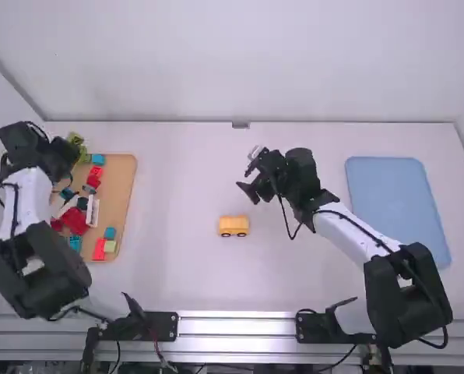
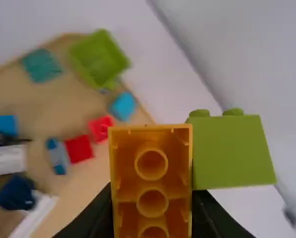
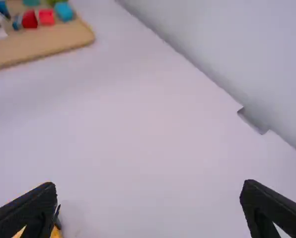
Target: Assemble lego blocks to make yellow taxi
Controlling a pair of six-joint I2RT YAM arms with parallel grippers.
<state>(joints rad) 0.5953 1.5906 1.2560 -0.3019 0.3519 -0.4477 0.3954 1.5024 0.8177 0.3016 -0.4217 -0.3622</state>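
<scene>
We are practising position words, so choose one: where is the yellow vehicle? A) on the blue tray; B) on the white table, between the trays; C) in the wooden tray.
B: the yellow vehicle stands on the white table, between the wooden tray and blue tray.

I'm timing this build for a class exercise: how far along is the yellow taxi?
The yellow wheeled piece stands on the table, so the taxi's lower part looks done. The left gripper holds a yellow block, a green block right beside it; the right gripper is open and empty. Likely left: joining the yellow block to the wheeled piece; whether more is needed, I can't tell.
</scene>
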